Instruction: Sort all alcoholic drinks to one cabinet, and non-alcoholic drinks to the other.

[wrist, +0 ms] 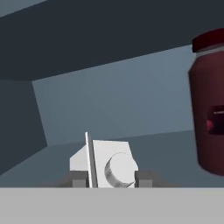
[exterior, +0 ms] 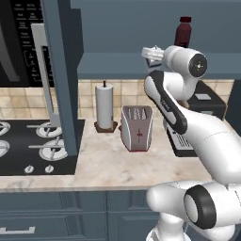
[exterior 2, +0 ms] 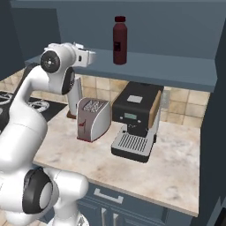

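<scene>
The non-alcoholic drink, a tall dark maroon bottle (exterior 2: 119, 40) with a red cap, stands upright on the open cabinet's shelf (exterior 2: 167, 68). It also rises behind my arm (exterior: 183, 32) and fills the right edge of the hand view (wrist: 209, 109). My gripper (exterior 2: 91, 57) is raised to shelf height, left of the bottle and apart from it. It points into the cabinet (wrist: 111, 180), shut, with nothing held. From the left base camera the gripper (exterior: 149, 52) sits at the shelf's front edge. The alcoholic drinks are out of view.
On the counter below stand a paper towel roll (exterior: 104, 106), a toaster (exterior: 137, 128) and a black coffee machine (exterior 2: 134, 121). An open cabinet door (exterior: 61, 75) hangs over the stove (exterior: 33, 146) on the left. A dark cabinet side (exterior 2: 216, 110) closes the right.
</scene>
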You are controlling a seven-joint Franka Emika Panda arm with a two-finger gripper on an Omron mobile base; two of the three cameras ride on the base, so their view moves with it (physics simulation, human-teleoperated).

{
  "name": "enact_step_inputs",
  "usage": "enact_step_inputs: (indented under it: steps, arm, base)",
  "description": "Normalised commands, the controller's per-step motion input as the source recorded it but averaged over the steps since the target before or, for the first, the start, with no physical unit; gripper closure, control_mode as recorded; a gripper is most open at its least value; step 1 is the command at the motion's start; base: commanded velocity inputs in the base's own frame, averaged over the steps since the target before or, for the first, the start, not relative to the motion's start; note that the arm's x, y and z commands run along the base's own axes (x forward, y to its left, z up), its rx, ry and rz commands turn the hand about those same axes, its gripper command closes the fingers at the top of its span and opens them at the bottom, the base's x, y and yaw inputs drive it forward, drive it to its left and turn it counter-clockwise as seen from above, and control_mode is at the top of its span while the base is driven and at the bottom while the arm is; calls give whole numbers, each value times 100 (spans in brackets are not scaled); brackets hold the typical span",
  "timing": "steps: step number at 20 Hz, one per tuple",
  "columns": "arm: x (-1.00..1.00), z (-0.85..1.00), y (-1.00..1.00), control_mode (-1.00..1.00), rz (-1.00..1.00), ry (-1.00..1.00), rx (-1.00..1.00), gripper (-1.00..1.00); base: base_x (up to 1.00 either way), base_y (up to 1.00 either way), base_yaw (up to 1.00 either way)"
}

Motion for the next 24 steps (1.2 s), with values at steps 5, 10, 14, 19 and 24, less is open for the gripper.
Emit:
enact_step_inputs:
  steps: [5, 10, 14, 19, 24]
  arm:
    - [36, -3, 0, -100, 0, 0, 0, 100]
    - [28, -7, 0, -100, 0, 0, 0, 100]
    - [31, -15, 0, -100, 0, 0, 0, 100]
    - [35, -12, 0, -100, 0, 0, 0, 100]
    - [19, -8, 0, -100, 0, 0, 0, 100]
  base:
    - [0, 0, 0]
    - [0, 0, 0]
    - [0, 0, 0]
    - [0, 0, 0]
    - [0, 0, 0]
